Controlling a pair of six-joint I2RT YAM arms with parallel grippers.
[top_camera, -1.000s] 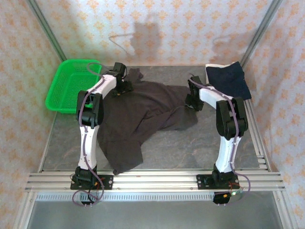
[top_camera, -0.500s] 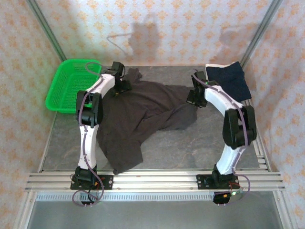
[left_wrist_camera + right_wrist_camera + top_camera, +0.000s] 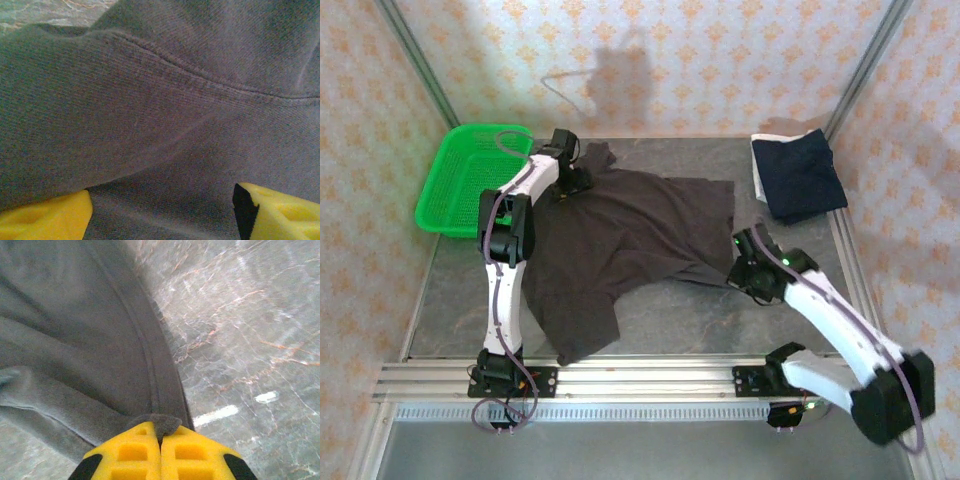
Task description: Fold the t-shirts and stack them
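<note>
A grey, stone-patterned tabletop (image 3: 720, 320) is seen from above. Most of its middle is covered by the dark brown t-shirt (image 3: 610, 230), which is spread out with many wrinkles. One part of the shirt is stretched down to the near edge of the tabletop. Another part is drawn out to the right.

A green mesh basket (image 3: 460, 185) is set in the far left corner, near the dark shirt. In the far right corner the navy blue t-shirt (image 3: 805, 180) is laid, folded into a neat block, well apart from the dark one. A thin edge of a white t-shirt (image 3: 757, 172) is seen along its left side.

The left pincer (image 3: 570, 180) is held down on the far left part of the dark brown t-shirt, close to the basket. In the left wrist view its yellow fingers (image 3: 45, 215) are spread wide apart over the cloth, so it is open and nothing is gripped.

The right pincer (image 3: 745, 272) is found at the right side of the dark shirt, nearer the front of the tabletop. In the right wrist view its yellow fingers (image 3: 130, 452) are pressed together. A small fold of the shirt's edge is pinched between the tips, so the dark brown t-shirt is gripped.
</note>
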